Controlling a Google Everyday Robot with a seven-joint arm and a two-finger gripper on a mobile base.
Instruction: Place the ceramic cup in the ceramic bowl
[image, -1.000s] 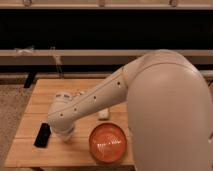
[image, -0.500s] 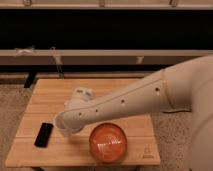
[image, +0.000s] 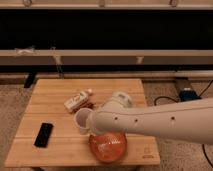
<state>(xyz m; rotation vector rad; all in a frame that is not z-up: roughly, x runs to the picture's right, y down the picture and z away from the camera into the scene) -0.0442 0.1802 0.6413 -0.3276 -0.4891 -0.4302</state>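
The ceramic cup (image: 81, 121) is small, white and tapered, with its rim up. It sits at the tip of my arm, just left of and slightly above the ceramic bowl's far-left rim. The ceramic bowl (image: 108, 147) is wide, glossy and orange-red, and stands near the table's front edge; my arm hides its far part. My gripper (image: 90, 122) is shut on the cup at the end of the white arm that reaches in from the right. Its fingers are mostly hidden behind the cup and the wrist.
A wooden table (image: 55, 95) holds everything. A white bottle with a label (image: 77, 101) lies behind the cup. A black phone (image: 44, 134) lies at the front left. A dark shelf wall runs behind the table. A cable and a box (image: 188, 93) lie on the floor at right.
The arm has swung to the right and lower across the view. The gripper and the cup have moved right, from the table's left part to beside the bowl.
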